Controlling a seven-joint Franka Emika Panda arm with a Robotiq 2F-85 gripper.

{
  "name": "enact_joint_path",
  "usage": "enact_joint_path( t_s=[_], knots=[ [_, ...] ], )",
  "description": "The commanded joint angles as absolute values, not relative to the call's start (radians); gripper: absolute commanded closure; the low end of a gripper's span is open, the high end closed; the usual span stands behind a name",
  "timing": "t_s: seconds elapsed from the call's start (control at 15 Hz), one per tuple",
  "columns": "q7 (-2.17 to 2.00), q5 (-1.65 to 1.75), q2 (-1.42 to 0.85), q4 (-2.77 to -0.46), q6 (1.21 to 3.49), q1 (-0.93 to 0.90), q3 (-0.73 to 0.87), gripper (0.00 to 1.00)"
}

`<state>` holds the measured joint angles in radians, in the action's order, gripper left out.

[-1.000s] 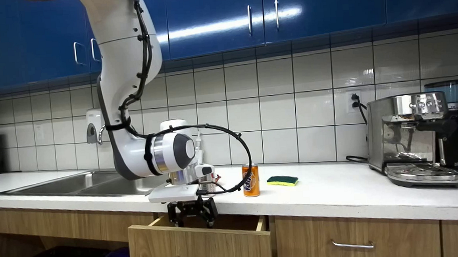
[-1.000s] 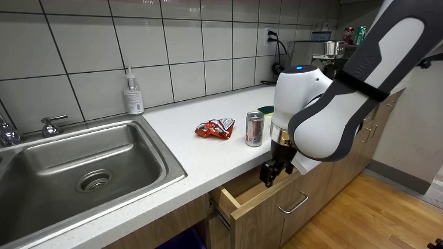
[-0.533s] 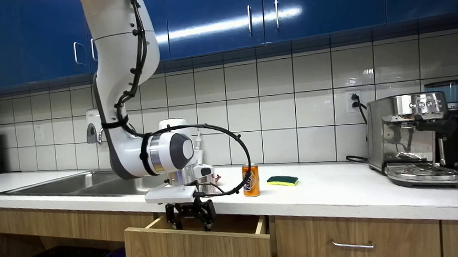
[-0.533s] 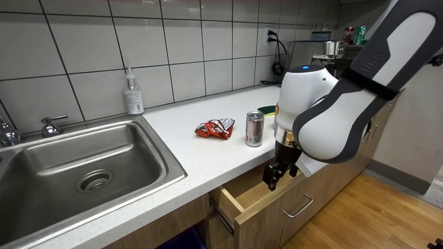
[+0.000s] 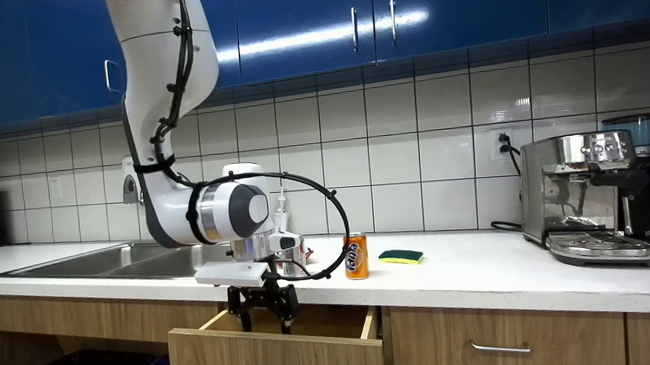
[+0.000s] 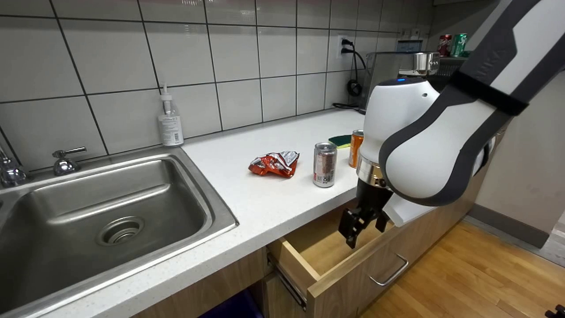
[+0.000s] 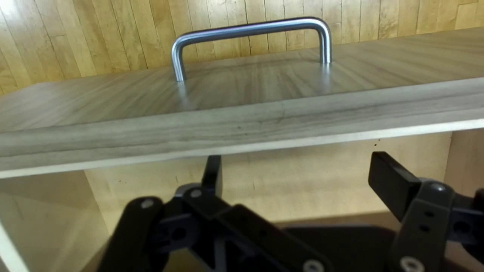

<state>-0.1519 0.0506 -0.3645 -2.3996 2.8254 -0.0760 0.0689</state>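
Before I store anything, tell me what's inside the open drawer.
In the drawer, I see only pale wooden walls and part of the bottom. The tool hides some of it, and the countertop covers the back.

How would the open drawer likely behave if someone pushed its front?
The drawer would probably slide in a straight line rather than tip: a metal rail shows along its side. Its thick wooden front looks stiff, so it should barely flex. The handle may be a bit slippery, being smooth, shiny bar.
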Motion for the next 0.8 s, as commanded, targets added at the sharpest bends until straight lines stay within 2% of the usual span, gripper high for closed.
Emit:
enact_joint_path(
  t_s=[0.0,0.73],
  knots=[
    [-0.132,-0.008,-0.285,-2.471,2.761,-0.050,0.024,0.00],
    [-0.132,-0.048,-0.248,-2.531,2.701,-0.049,0.012,0.00]
  ],
)
